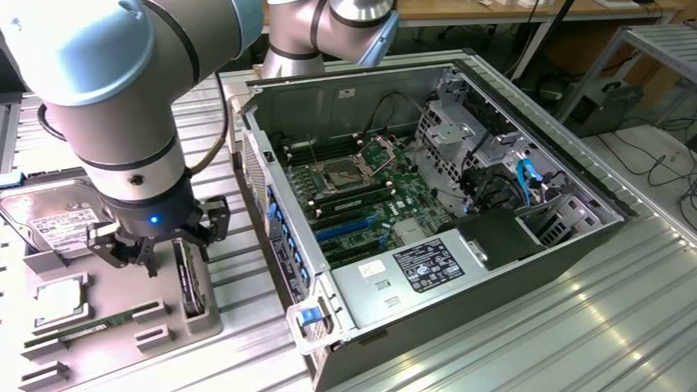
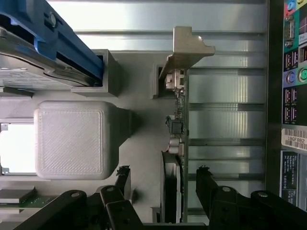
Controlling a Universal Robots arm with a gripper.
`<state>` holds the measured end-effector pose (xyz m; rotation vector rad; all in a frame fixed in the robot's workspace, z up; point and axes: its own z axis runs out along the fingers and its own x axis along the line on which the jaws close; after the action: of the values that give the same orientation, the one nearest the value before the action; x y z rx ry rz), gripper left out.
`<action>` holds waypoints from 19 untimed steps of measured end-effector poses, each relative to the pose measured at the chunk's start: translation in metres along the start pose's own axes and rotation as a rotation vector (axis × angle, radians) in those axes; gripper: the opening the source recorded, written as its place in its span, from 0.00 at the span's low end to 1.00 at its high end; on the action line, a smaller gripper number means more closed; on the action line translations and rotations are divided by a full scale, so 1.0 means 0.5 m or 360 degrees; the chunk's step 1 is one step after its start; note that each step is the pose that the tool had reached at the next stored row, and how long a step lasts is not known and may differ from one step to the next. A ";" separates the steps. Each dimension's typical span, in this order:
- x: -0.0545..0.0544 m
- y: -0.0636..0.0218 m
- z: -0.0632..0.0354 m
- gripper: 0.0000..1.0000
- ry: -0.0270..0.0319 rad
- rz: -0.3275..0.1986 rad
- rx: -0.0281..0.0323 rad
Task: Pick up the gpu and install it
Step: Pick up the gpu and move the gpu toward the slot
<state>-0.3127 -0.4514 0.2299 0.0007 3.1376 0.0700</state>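
Now my gripper [image 1: 163,245] wide open, 2 fingers [image 2: 123,179] flanking graphics card [image 1: 192,282] upright in tray [image 1: 207,327], exterior view's left. Best: centre over card, drop straight, pinch flat faces clear of chips.

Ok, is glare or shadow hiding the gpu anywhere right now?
Wrist view: gpu evenly lit, edge-on between the open fingers; glare sits on the ribbed table beside it. Exterior view: gpu is a dark sliver on the grey tray, below the arm.
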 end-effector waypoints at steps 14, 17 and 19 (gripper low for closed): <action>-0.004 -0.001 0.025 0.66 -0.00013 0.0027 0.00124; -0.004 -0.001 0.029 0.65 -0.00013 0.0028 0.00136; -0.005 -0.002 0.030 0.58 -0.00013 0.0028 0.00137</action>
<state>-0.3104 -0.4519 0.2148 0.0280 3.1373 0.0565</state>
